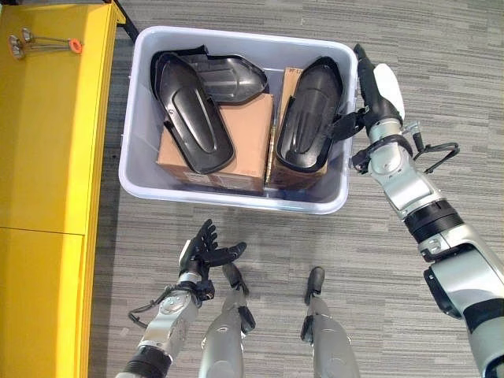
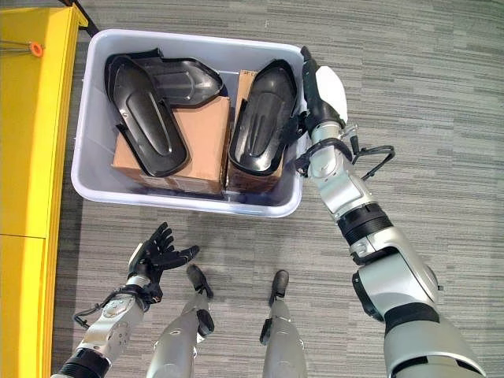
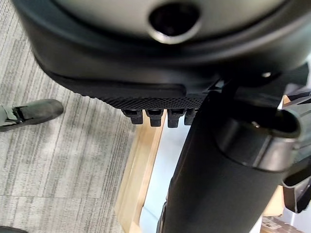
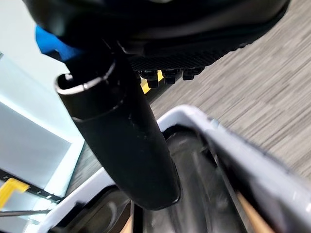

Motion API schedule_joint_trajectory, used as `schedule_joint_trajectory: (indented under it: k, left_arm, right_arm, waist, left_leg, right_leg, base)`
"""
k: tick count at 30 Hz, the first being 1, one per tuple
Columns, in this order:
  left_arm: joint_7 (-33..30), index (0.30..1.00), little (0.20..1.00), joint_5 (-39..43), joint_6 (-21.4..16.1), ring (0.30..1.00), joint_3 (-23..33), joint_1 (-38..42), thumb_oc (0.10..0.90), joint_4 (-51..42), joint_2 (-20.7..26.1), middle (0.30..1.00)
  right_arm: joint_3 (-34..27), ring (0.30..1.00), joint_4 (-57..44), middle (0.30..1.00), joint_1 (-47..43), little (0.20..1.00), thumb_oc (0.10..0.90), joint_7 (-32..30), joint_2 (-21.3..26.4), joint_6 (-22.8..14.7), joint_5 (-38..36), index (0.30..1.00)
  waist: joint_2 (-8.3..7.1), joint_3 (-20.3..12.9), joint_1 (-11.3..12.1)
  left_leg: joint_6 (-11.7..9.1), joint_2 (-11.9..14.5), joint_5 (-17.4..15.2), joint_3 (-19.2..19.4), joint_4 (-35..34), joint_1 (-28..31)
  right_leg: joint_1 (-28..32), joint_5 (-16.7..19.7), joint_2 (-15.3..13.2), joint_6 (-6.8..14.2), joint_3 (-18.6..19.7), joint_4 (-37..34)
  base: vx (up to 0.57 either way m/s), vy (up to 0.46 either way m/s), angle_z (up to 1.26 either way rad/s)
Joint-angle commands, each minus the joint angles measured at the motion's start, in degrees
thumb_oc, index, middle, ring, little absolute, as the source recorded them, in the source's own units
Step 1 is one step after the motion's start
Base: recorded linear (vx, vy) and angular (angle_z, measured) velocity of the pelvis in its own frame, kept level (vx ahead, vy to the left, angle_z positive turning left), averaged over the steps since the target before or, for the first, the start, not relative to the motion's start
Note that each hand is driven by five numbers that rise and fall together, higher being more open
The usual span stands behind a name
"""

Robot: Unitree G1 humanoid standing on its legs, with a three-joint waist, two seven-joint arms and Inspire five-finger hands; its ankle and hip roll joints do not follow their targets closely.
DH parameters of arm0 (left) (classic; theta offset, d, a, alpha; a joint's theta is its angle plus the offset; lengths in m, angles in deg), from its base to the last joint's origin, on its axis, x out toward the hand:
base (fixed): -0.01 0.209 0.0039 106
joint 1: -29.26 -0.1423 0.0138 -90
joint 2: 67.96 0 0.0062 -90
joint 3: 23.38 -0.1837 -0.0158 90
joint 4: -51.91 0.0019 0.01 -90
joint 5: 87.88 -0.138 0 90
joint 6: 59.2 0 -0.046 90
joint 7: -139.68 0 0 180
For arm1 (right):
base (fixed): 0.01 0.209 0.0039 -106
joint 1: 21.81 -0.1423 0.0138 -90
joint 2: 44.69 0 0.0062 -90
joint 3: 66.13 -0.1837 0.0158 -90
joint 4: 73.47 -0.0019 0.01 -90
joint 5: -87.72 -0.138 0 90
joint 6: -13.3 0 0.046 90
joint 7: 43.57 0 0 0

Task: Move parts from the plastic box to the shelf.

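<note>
The upper parts of two cardboard boxes (image 1: 250, 138) are covered by the black parts (image 1: 193, 114) lying on them inside the plastic box (image 1: 142, 94). The yellow shelf (image 1: 47, 157) is cut off by the picture's left edge. The fingers of the right hand (image 1: 376, 87) are in view beside the box's rim, spread open.

Looked like workshop or light-industrial parts-handling area. Floored with grey striped carpet tile (image 1: 441, 63), office-grade rather than domestic. Fitted with yellow-painted metal shelf unit (image 1: 47, 142) along left side. Stocked with pale plastic tote (image 1: 236, 201) on floor, packed with black moulded plastic parts (image 1: 193, 110) and brown cardboard cartons (image 1: 252, 142). Showed no household furnishing; read as storage and sorting space.
</note>
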Motion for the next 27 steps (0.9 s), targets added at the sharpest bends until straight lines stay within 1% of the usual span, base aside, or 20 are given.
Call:
schedule_joint_trajectory:
  k: [1,3,9,15,21,27]
  left_arm:
    - [-0.6,1.0,1.0,-0.6,-3.7,1.0,-0.5,-1.2,0.9,-4.0,1.3,1.0]
    - [-0.8,1.0,1.0,-0.9,-3.6,1.0,-0.5,-1.2,0.9,-3.8,1.2,1.0]
    - [-1.5,1.0,1.0,-1.6,-3.3,1.0,-0.5,-0.7,0.9,-3.3,0.9,1.0]
    - [-2.2,1.0,1.0,-2.4,-3.0,1.0,-0.4,-0.5,0.9,-3.0,0.6,1.0]
    - [-3.2,1.0,1.0,-2.4,-2.9,1.0,-1.0,-0.3,0.9,-2.6,0.0,1.0]
    - [-3.6,1.0,1.0,-2.4,-2.9,1.0,-1.3,-0.6,0.9,-2.4,-0.1,1.0]
  right_arm:
    - [-2.3,1.0,-4.9,1.0,-6.4,1.0,0.9,-2.3,2.2,-3.1,3.7,1.0]
    - [-2.2,1.0,-5.8,1.0,-5.7,1.0,0.9,-2.1,2.2,-2.8,5.2,1.0]
    - [-3.3,1.0,-9.2,1.0,-0.7,1.0,0.9,-1.4,0.3,-2.3,6.6,1.0]
    - [-3.9,1.0,-12.8,1.0,3.0,1.0,0.9,-1.1,-0.3,-2.2,8.6,1.0]
    - [-4.4,1.0,-13.9,1.0,7.2,1.0,0.9,-1.3,-2.6,-2.2,7.2,1.0]
    - [-4.5,1.0,-14.3,1.0,7.8,1.0,0.9,-1.9,-2.7,-1.9,7.5,1.0]
  waist:
    - [-0.86,-1.2,-0.2]
    - [-0.95,-1.1,-0.2]
    - [-1.25,-0.6,-0.3]
    - [-1.19,0.2,-0.5]
    - [-1.1,0.8,-0.5]
    - [-0.88,1.1,-0.3]
  left_leg:
    - [-9.6,9.2,-2.2,-0.9,7.2,2.9]
    - [-9.6,9.2,-2.3,-1.0,7.1,2.8]
    - [-9.4,9.5,-2.5,-1.2,7.6,2.6]
    - [-9.2,9.8,-3.1,-1.4,8.9,2.3]
    - [-8.9,10.0,-3.6,-1.9,9.5,1.7]
    - [-8.8,9.9,-3.5,-2.1,9.4,1.3]
  right_leg:
    - [-0.3,0.4,-6.7,3.6,2.8,2.2]
    - [-0.2,0.5,-6.7,3.7,2.7,2.2]
    - [-0.1,0.3,-6.4,3.6,2.5,2.5]
    - [0.0,-0.2,-6.4,3.5,2.4,3.2]
    - [0.1,-0.3,-6.5,3.5,1.9,3.5]
    - [0.0,-0.2,-6.5,3.5,1.5,3.3]
  base:
    - [0.0,0.0,0.0]
    - [0.0,0.0,0.0]
    - [-0.01,0.0,0.02]
    - [0.0,0.0,0.0]
    - [-0.01,0.002,0.02]
    - [0.0,0.006,0.04]
